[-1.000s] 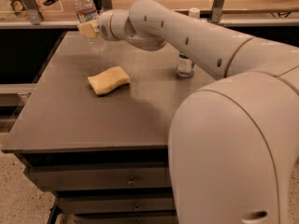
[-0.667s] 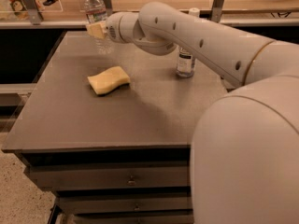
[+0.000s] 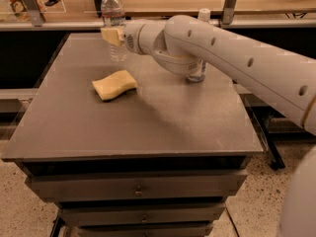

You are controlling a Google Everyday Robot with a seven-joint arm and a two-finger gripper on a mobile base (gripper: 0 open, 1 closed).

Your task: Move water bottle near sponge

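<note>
The water bottle (image 3: 112, 10), clear and ribbed with a white cap, is upright over the far left part of the table, just behind the sponge. My gripper (image 3: 114, 35) is shut around the bottle's middle, reaching in from the right. The pale yellow wavy-edged sponge (image 3: 114, 84) lies flat on the table, a short way in front of the bottle. I cannot tell whether the bottle's base touches the table.
The grey table (image 3: 148, 132) has drawers in its front. A second clear bottle (image 3: 198, 72) stands at the back right, mostly hidden behind my arm (image 3: 222, 48). A shelf rail (image 3: 59, 24) with small items runs behind the table.
My gripper has carried the water bottle to the right along the back of the table, closer to the spot behind the sponge. The sponge and the second bottle have not moved.
</note>
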